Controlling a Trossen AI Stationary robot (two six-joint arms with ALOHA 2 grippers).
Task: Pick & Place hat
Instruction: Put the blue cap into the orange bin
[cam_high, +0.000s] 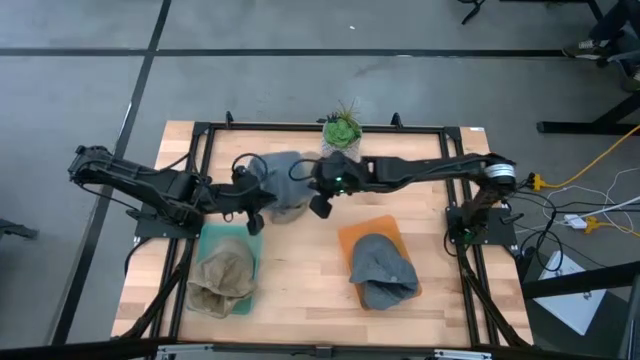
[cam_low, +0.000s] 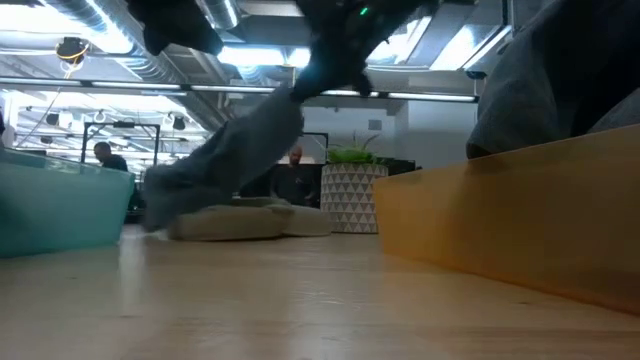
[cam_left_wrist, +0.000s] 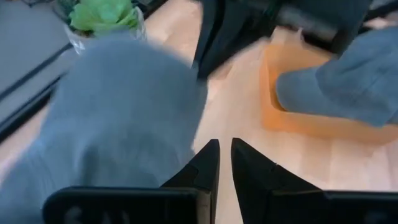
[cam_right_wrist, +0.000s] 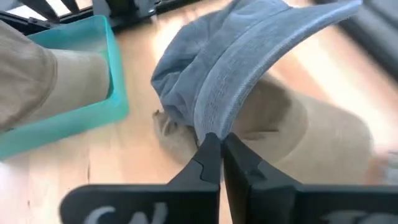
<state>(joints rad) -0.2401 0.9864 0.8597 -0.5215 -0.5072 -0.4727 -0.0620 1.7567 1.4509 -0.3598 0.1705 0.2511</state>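
The left claw hung high above the bench, its fingers drawn narrow and gripping nothing, just beside the lifted grey hat. Below it in the high view, the teal tray held a tan hat. The right claw was clamped on the brim of the grey hat near the bench's far middle, with the fabric raised and draping. A second tan hat lay on the bench underneath it, by the potted plant. To the right, the orange tray already carried another grey hat.

Risks: the grip took only a thin edge of the brim, so the fabric could slip free during transfer. The hanging cloth could drag the tan hat beneath it. The left claw stood close enough to snag the hat.
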